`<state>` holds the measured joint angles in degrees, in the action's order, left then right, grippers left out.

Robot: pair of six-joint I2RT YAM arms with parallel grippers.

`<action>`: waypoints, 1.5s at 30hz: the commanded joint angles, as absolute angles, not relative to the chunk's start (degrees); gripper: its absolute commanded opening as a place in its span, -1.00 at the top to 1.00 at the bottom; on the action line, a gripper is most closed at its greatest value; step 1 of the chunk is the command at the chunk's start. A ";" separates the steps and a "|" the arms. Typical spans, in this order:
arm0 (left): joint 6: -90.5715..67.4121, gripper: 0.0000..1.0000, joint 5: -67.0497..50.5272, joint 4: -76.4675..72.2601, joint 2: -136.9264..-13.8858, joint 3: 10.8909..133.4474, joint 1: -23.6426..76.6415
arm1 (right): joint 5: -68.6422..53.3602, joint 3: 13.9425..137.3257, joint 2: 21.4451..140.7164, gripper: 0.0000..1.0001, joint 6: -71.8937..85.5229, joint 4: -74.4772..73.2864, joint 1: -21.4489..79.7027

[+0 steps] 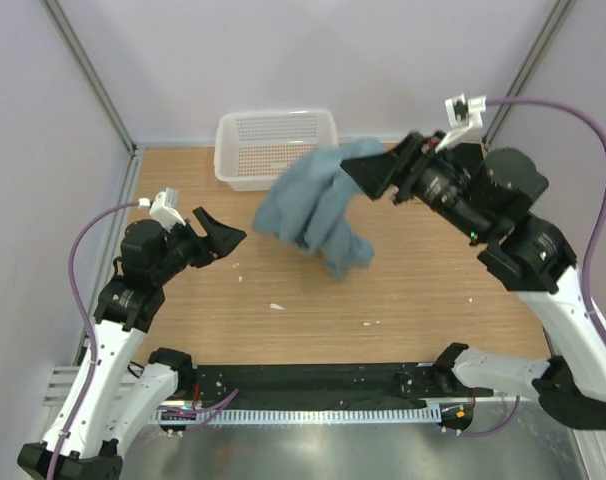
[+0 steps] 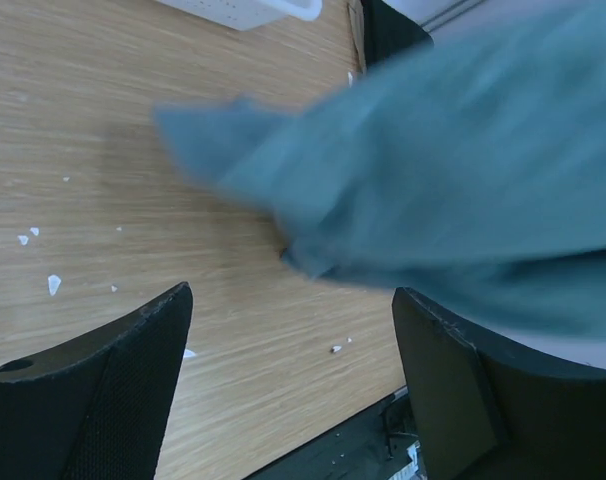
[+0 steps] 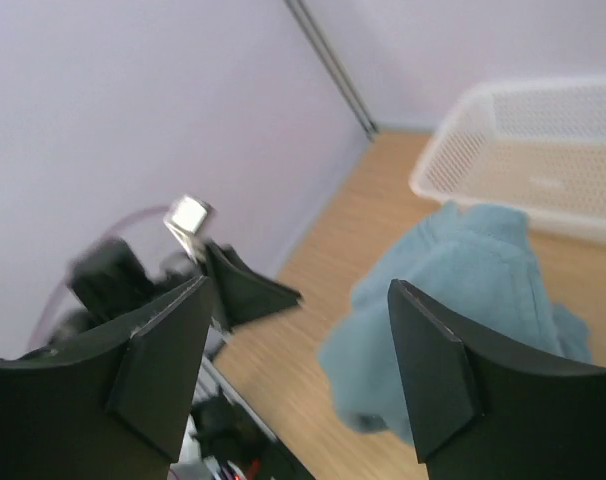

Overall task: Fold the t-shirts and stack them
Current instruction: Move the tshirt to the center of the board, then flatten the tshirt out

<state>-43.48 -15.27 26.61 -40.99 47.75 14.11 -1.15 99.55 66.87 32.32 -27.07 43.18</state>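
Much done on this job, by the look of it, but the teal-blue t-shirt (image 1: 318,205) is one crumpled bundle, sleeves and hem all bunched, no fold in it, and the folded stack lies at the far right of the table (image 1: 403,290). It sits over the far middle of the wood, just in front of the white mesh basket (image 1: 241,172) and overlapping its right corner from above. It is smeared in the left wrist view, so I can't say whether it rests flat on the boards or hangs just above them. The black and cream shirts are folded in that stack already, so by my reckoning only the teal-blue one is ahead: spread, fold, then pile. Now the arms. The right gripper (image 1: 361,175) is raised high at the far right, elbow bent, wrist turned to point level to the left at the shirt's upper edge; its fingers (image 3: 438,370) stand apart with nothing between them, the cloth lying beyond. The left gripper (image 1: 223,232) hangs low on the near left, aimed at the shirt's left edge but clearly short of it, spread wide and holding nothing. A few white scraps (image 1: 276,306) dot the wood between them.
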 commanded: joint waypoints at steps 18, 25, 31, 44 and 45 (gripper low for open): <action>-40.96 -0.49 -0.36 34.54 -77.42 56.78 36.13 | -1.37 49.83 63.88 -0.56 27.26 -36.75 33.50; -37.18 -0.43 -10.34 28.57 -88.38 57.48 27.34 | -6.59 57.91 77.42 -0.64 20.05 -36.02 27.51; -33.14 -0.38 -10.64 31.20 -98.43 63.10 26.02 | -8.87 57.57 81.21 -0.69 19.42 -35.52 25.40; -33.75 0.46 -13.27 29.89 -107.31 65.66 25.49 | -11.25 54.32 85.16 -0.34 22.15 -31.73 25.05; -33.75 0.62 -13.27 29.71 -106.97 65.48 25.49 | -11.42 54.14 85.34 -0.29 22.15 -31.47 25.05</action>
<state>-34.13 -11.51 30.41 -105.71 66.50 25.61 -10.46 54.85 85.17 21.54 -33.78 25.26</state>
